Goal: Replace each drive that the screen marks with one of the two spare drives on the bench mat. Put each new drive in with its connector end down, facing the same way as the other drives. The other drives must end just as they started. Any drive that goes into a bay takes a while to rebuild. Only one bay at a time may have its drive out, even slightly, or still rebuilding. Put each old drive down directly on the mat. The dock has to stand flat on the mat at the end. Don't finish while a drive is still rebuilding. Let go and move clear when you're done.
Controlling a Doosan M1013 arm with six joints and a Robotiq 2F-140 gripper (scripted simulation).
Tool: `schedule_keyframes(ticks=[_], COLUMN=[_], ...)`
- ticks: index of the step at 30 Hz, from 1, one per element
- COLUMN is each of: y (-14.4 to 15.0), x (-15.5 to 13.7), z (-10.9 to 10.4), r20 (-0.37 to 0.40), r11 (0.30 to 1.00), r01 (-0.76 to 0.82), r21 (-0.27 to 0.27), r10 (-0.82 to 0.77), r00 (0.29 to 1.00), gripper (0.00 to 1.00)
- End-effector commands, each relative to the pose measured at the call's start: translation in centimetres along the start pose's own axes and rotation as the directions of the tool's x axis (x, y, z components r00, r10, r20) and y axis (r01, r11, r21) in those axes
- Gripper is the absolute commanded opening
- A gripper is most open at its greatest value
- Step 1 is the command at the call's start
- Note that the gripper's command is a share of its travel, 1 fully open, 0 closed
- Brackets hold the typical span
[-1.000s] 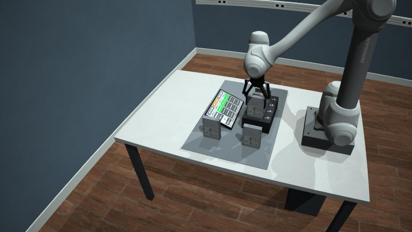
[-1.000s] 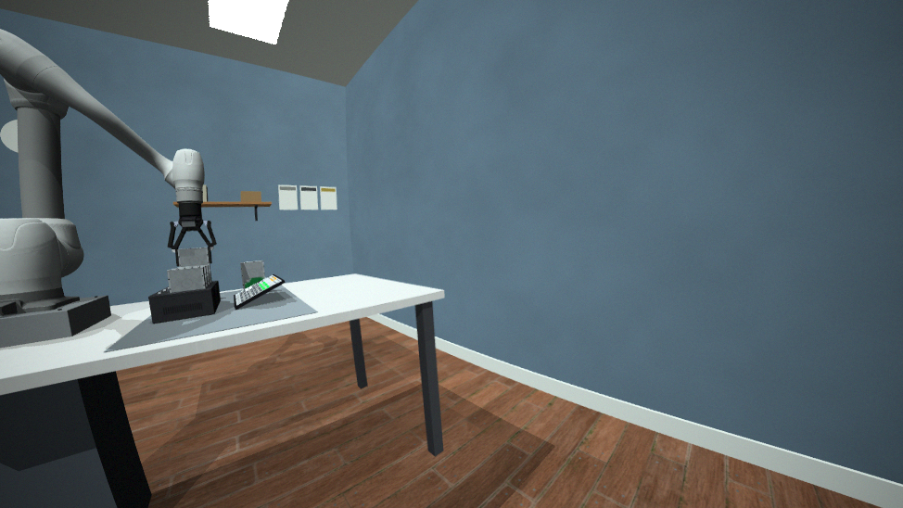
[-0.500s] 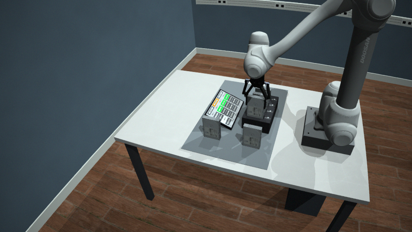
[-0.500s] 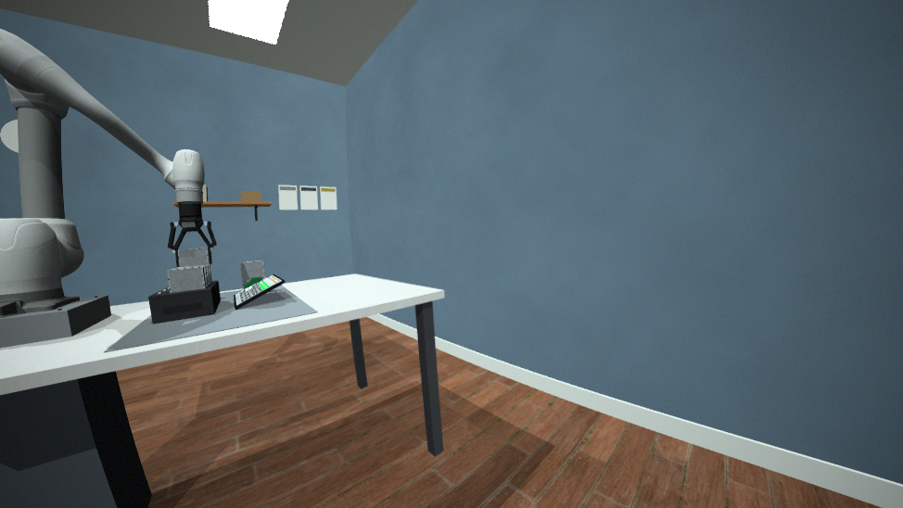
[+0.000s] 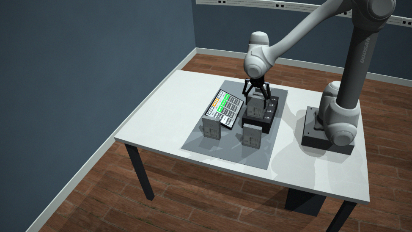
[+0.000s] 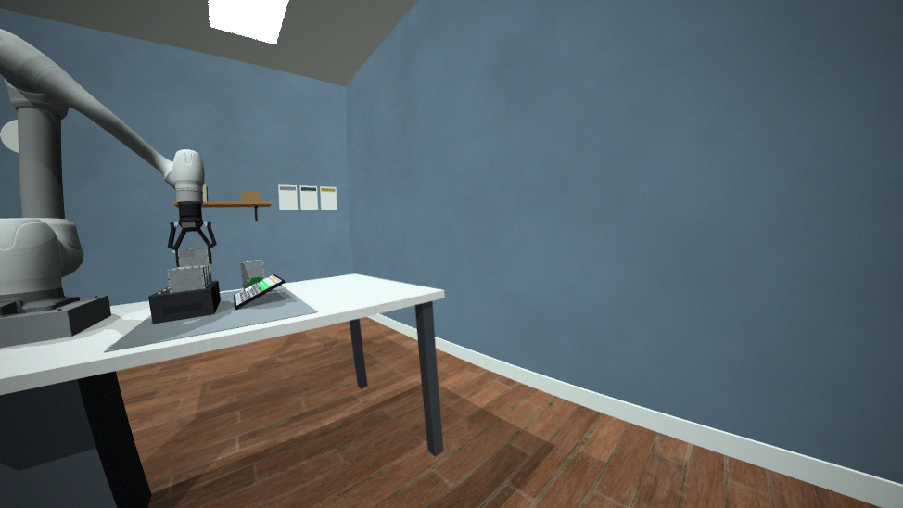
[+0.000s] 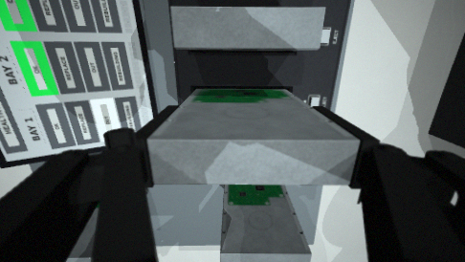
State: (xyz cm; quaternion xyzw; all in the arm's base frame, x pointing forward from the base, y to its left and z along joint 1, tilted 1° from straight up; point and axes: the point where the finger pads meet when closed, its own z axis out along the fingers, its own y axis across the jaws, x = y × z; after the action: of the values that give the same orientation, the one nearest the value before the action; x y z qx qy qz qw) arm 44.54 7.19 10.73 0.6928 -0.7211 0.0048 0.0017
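I've got the gripper [image 5: 256, 104] [image 6: 194, 259] [image 7: 245, 122] closed around a drive [image 5: 255, 109] [image 6: 194, 255] [image 7: 254, 163], its fingers fairly wide apart and touching opposite narrow sides. The drive sits between them, upright beneath the gripper's body, over the end of the dock [image 5: 266, 128] [image 6: 184, 309] [image 7: 230, 69] nearest the two standing drives. From here I can't tell whether its lower end clears the slot. On my wrist view, the screen [image 5: 230, 106] [image 6: 260, 293] [image 7: 72, 72] has "OUT" lit for bay 1 and green "OK" for bay 2.

Another drive [image 7: 249, 28] stands in the dock, apart from the gripper. One upright drive [image 5: 211, 128] [image 6: 252, 272] is on the mat [image 5: 230, 156] [image 6: 214, 325] just beside the screen; a second upright drive [image 5: 251, 136] [image 7: 265, 227] stands near the dock's end, also outside my grip.
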Motion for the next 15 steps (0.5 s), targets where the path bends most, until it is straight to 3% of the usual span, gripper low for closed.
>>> schedule_keyframes(ticks=[1,15], y=[-0.04,-0.04], x=[-0.02,-0.02], z=[-0.05,0.12], r20=[0.001,0.001], r11=[1.0,1.0], r01=[0.0,0.0], r21=[0.001,0.001], r10=[0.0,0.0], r00=[1.0,1.0], gripper=[0.1,0.1])
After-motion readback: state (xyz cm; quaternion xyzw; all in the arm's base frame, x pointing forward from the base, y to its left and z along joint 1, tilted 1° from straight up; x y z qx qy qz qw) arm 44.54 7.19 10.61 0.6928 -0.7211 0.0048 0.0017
